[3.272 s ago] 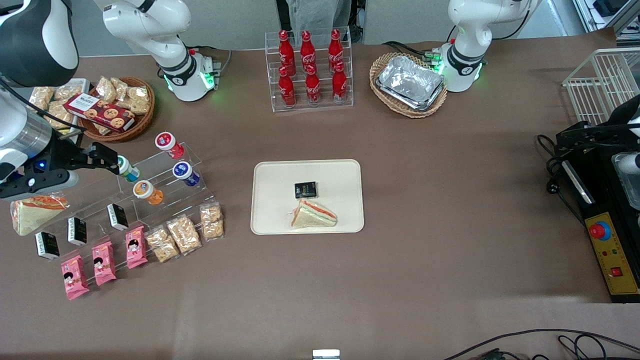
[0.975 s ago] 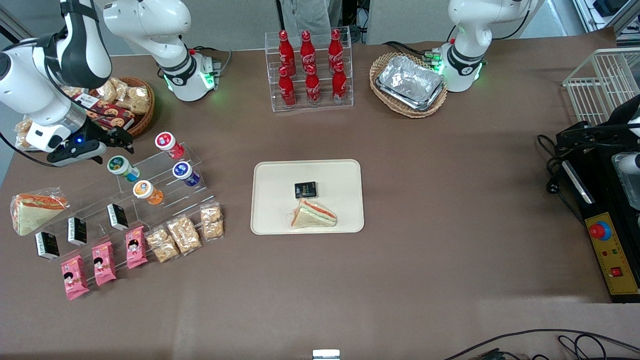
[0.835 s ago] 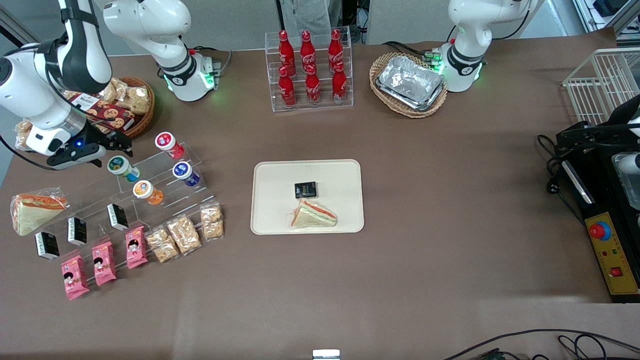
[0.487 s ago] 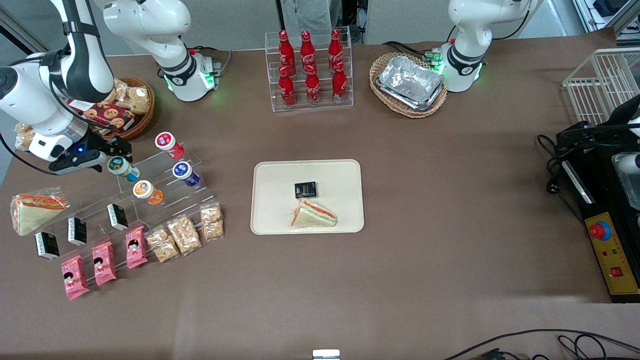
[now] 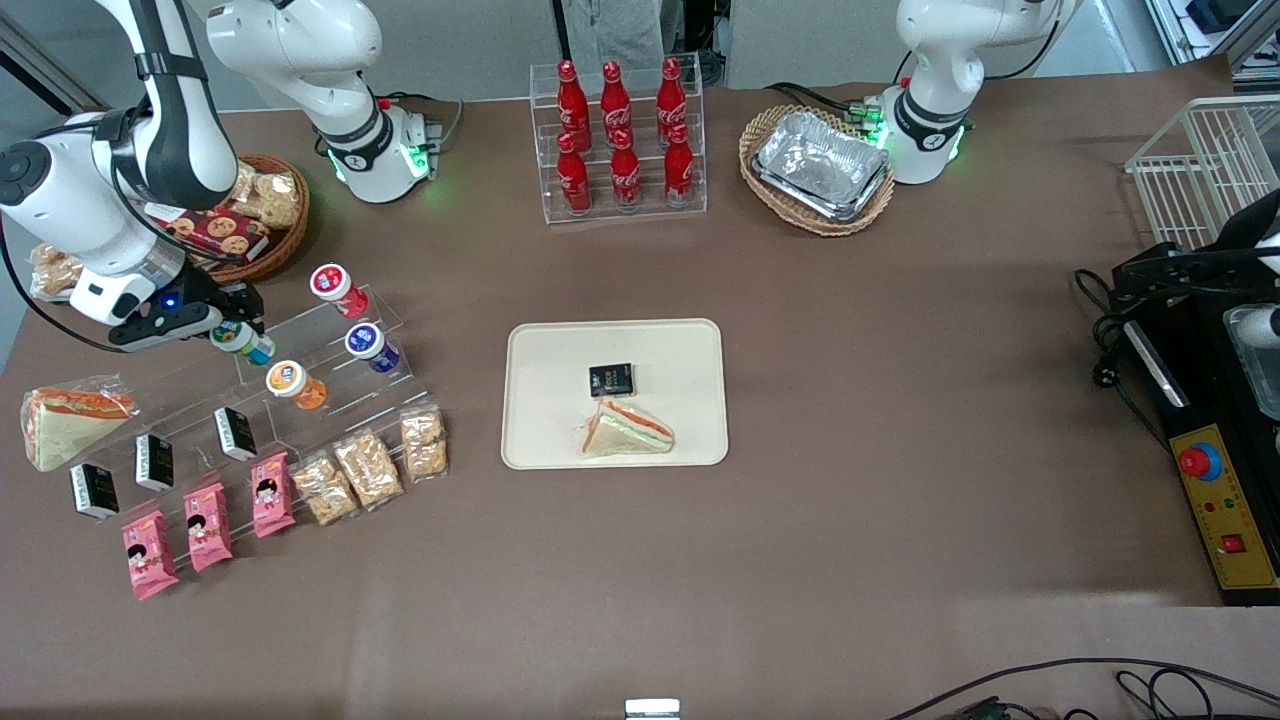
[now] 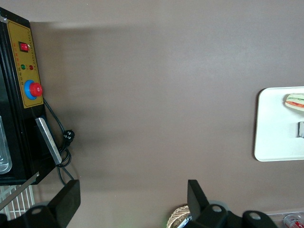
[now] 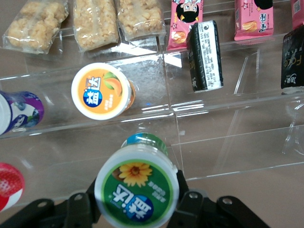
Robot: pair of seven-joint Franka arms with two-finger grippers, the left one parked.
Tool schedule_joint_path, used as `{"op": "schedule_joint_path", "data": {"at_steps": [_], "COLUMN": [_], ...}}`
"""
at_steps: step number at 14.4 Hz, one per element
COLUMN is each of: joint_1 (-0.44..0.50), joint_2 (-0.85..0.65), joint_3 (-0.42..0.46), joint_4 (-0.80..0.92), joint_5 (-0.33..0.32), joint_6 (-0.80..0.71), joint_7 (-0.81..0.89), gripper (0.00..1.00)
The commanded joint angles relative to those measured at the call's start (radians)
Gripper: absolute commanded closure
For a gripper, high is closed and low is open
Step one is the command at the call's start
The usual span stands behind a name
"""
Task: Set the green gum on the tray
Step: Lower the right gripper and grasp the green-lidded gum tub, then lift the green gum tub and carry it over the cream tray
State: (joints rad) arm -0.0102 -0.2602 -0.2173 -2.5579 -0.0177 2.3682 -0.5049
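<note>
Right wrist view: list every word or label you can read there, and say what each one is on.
"益达": on the white lid of the orange gum.
"益达", seen inverted: on the lid of the green gum, which stands on the clear rack with the hand around it.
Black packet: print too small to read.
Pink packets: lettering too blurred to read.

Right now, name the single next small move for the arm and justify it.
Probably close on the bottle. The end effector sits at the green gum on the clear display stand, a finger on each side of the lid, with no firm grip evident. The gum is far from the tray, so a secure grasp should come before lifting.
</note>
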Motion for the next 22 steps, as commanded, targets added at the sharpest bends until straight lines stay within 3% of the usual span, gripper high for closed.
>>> {"op": "schedule_joint_path", "data": {"at_steps": [1,7,16,19,22], "joint_1": [-0.001,0.007,0.085,0.085,0.085], "joint_2": [0.01,0.012,0.033,0.03,0.03], "joint_3": [-0.001,0.012,0.035,0.107,0.214], "joint_4": [0.002,0.125,0.533,0.614,0.657], "joint_5": [-0.008,-0.007,0.001,0.005,0.05], "joint_6": [0.022,-0.085,-0.651,-0.783,-0.833], "joint_7": [-0.003,0.002,0.094,0.213,0.397], "gripper": [0.51,0.52,0.51,0.51,0.51]}}
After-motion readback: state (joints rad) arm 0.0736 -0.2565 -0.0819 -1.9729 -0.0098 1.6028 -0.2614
